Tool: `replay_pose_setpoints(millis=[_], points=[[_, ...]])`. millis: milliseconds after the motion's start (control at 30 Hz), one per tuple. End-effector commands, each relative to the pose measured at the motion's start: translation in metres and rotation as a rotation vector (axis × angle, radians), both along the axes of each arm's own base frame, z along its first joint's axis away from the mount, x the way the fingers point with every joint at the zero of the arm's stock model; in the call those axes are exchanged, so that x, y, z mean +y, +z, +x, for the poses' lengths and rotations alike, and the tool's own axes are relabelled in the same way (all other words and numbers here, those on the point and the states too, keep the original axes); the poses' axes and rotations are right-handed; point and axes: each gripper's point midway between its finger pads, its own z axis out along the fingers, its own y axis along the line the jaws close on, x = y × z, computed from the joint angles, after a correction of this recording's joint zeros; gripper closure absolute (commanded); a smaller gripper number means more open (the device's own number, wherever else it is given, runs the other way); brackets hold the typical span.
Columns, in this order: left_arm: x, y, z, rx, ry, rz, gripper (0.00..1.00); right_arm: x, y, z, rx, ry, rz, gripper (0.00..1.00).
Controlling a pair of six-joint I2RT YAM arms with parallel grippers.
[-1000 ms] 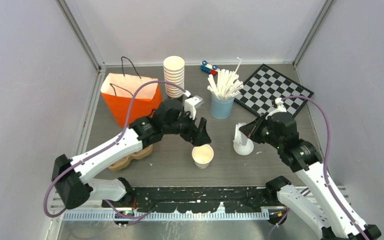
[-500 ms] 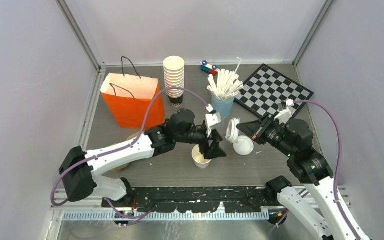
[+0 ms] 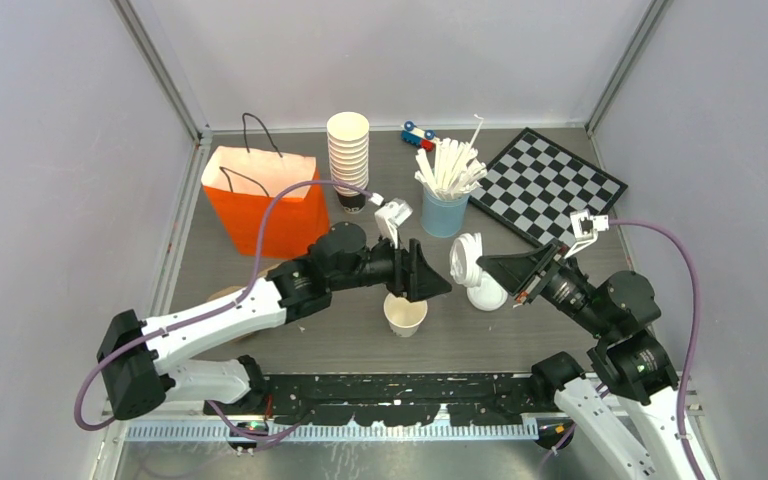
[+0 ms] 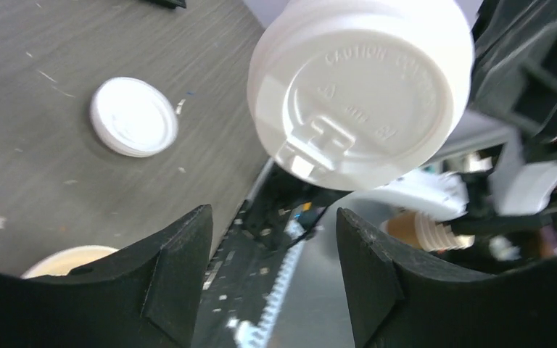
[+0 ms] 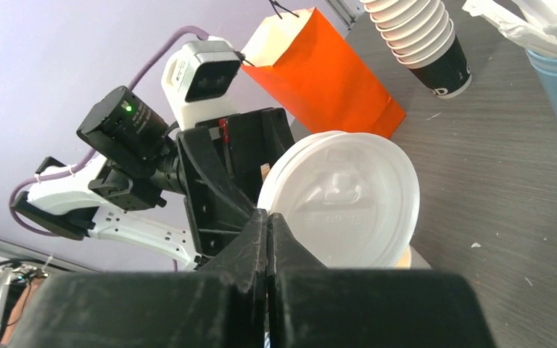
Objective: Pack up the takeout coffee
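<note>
The right gripper (image 5: pixel 268 217) pinches a round white plastic sip lid (image 5: pixel 341 199) by its rim, facing the left gripper (image 4: pixel 272 239), jaws apart, empty. The small white paper cup (image 3: pixel 405 313) stands lidless toward the surface's near edge; capping and packing into the orange paper bag (image 3: pixel 265 200) are not yet done.

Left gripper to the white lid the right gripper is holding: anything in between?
Nothing. In the left wrist view the lid hangs just beyond the open left gripper, with only air between them. The right gripper pinches its edge.
</note>
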Motion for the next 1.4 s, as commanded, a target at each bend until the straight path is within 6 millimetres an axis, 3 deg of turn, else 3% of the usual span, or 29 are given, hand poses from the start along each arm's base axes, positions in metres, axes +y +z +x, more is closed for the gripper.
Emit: replay_pose_setpoints(millis=[0,100,367,567,1167,1367], points=[[-0.006,0.043,0.004,0.251,0.108,-0.247,0.35,0.002,0.015,-0.002,-0.13,0.026,-0.015,1.0],[-0.005,0.056,0.002,0.258,0.098,-0.348,0.34,0.002,0.015,-0.001,-0.133,0.022,-0.021,1.0],[-0.001,0.044,0.022,0.18,0.188,-0.305,0.32,0.004,0.014,-0.001,-0.126,0.035,-0.004,1.0],[-0.001,0.061,0.031,0.206,0.208,-0.419,0.38,0.006,0.013,-0.001,-0.117,0.044,-0.005,1.0],[-0.006,0.036,0.045,0.172,0.24,-0.378,0.53,0.007,0.013,0.003,-0.11,0.041,0.006,1.0],[-0.01,0.037,0.047,0.163,0.215,-0.404,0.53,0.009,0.014,0.002,-0.109,0.051,0.012,1.0]])
